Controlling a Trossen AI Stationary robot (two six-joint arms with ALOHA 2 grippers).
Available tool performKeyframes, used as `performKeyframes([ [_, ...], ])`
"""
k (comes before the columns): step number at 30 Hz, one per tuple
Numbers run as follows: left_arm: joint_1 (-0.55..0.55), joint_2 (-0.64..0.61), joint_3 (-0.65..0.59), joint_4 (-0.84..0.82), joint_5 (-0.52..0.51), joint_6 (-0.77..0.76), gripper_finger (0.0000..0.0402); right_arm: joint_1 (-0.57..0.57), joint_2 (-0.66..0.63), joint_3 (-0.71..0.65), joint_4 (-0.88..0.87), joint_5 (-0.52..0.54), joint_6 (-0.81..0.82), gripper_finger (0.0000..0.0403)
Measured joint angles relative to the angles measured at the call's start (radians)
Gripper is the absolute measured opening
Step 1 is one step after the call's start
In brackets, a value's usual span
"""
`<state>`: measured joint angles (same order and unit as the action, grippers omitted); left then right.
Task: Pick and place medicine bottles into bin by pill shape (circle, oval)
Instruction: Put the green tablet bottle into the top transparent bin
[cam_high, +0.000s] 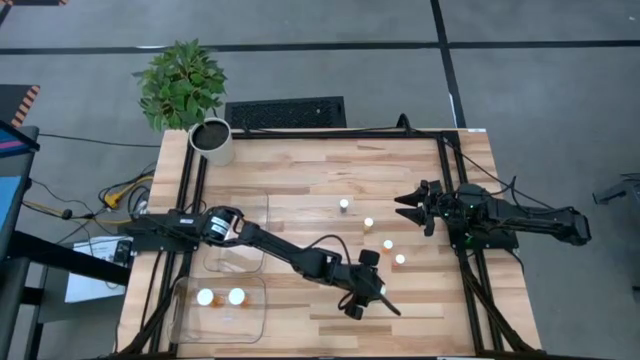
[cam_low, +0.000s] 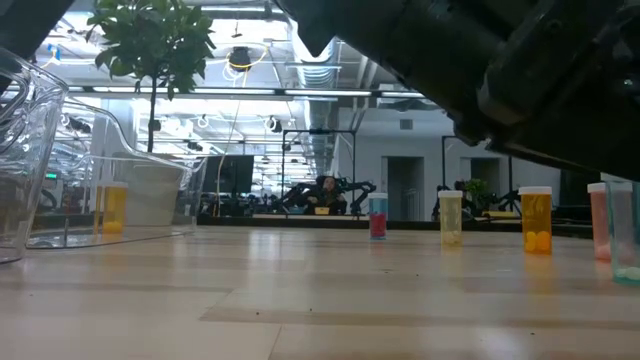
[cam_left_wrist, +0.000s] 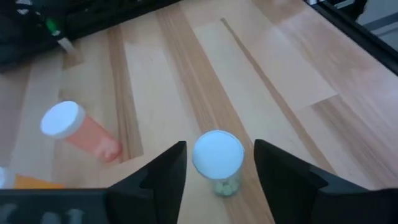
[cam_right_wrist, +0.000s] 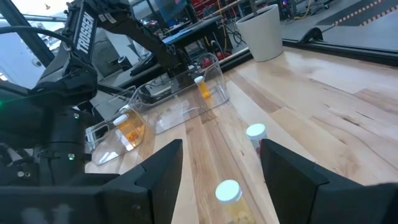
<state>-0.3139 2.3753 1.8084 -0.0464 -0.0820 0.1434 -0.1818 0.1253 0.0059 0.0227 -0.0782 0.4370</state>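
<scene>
Left pincer (cam_left_wrist: 214, 180): reached far across the counter (cam_high: 320, 190), fingers apart on either side of a small bottle (cam_left_wrist: 217, 163), not visibly touching it.
Target bottle: upright on the counter between those fingers, white cap up, pale pills showing at its base.
Other bottles: a pinkish one (cam_left_wrist: 81, 132) stands just beside; several more (cam_high: 388, 244) stand in the open middle of the counter; two (cam_high: 220, 297) already sit in the near clear bin (cam_high: 255, 320).
Right pincer (cam_right_wrist: 221, 171): waiting at the counter's right side, fingers apart, empty.
Handling: judged light, rigid, smooth plastic, easy to tip or slip.
Where to grip: the cylindrical body just under the cap, squeezed squarely.
</scene>
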Motion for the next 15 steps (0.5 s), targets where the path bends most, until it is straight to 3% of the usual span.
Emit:
performKeyframes([
  [15, 0.001, 0.0, 0.001, -0.001, 0.019, -0.009, 0.0123, 0.0, 0.0, 0.0, 0.0, 0.0, 0.0, 0.0225],
])
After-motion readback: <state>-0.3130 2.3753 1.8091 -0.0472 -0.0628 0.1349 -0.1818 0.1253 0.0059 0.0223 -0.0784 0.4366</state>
